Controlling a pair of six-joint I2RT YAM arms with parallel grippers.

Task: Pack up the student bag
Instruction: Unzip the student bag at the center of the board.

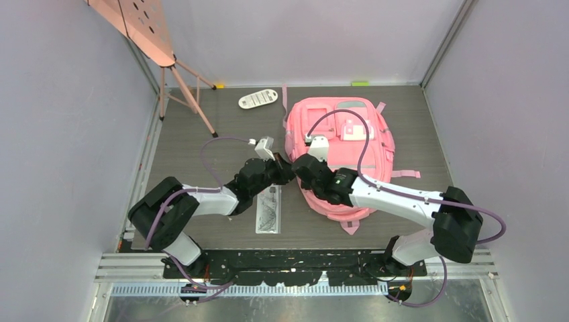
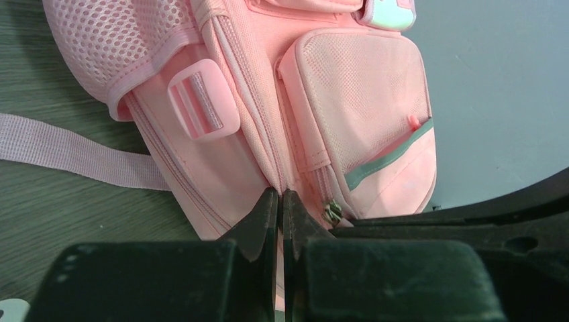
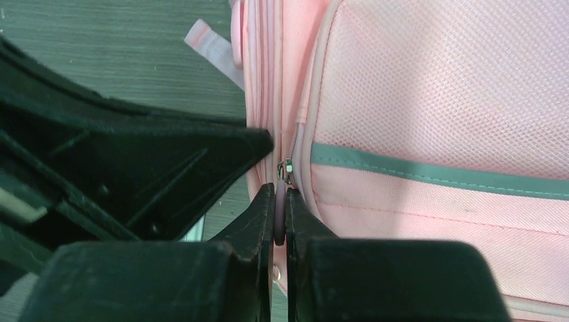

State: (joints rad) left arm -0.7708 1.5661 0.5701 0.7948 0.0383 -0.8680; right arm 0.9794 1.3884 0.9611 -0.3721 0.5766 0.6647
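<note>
- Left gripper (image 2: pixel 280 196): clamped on the zip seam (image 2: pixel 272 157) of the large soft pink fabric backpack (image 1: pixel 379 157), which lies flat on the grey table (image 1: pixel 201 134), right of centre.
- Right gripper (image 3: pixel 280 194): pinching the pink zip pull (image 3: pixel 279 225); likely the unzipping step, with letting go of the pull next.

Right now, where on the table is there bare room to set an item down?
Widest: the table between the pink stand and the left arm. Also the strip between the student bag and the right wall. Crowded: the bag's left edge, where the left gripper and right gripper pinch it, near the clear case.
</note>
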